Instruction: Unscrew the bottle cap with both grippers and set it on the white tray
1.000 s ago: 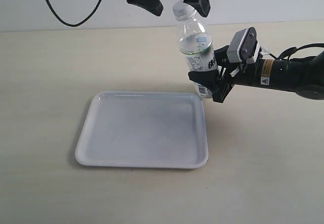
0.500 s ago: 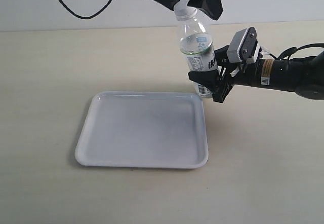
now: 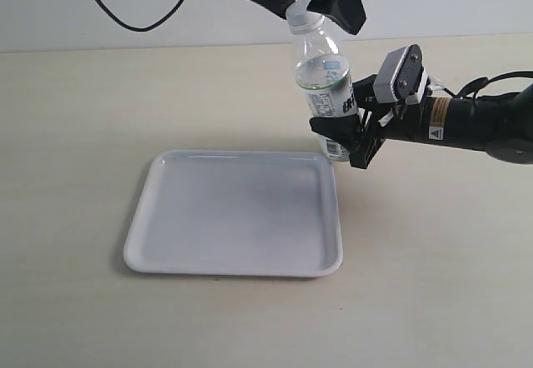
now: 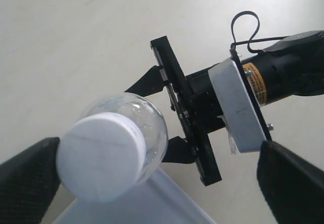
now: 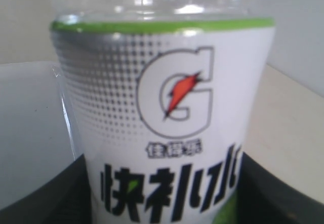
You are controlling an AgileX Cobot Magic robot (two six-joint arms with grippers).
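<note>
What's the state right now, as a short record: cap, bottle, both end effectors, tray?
cap: small round white plastic bottle cap, on the bottle's neck, not yet removed
bottle: small clear plastic drink bottle with white label, roughly upright, beside the tray's far right corner
left end effector: open, fingers either side of the cap, not closed on it
right end effector: shut on the bottle's labelled body, gripping from the side
tray: flat glossy white plastic tray, cap not on it
</note>
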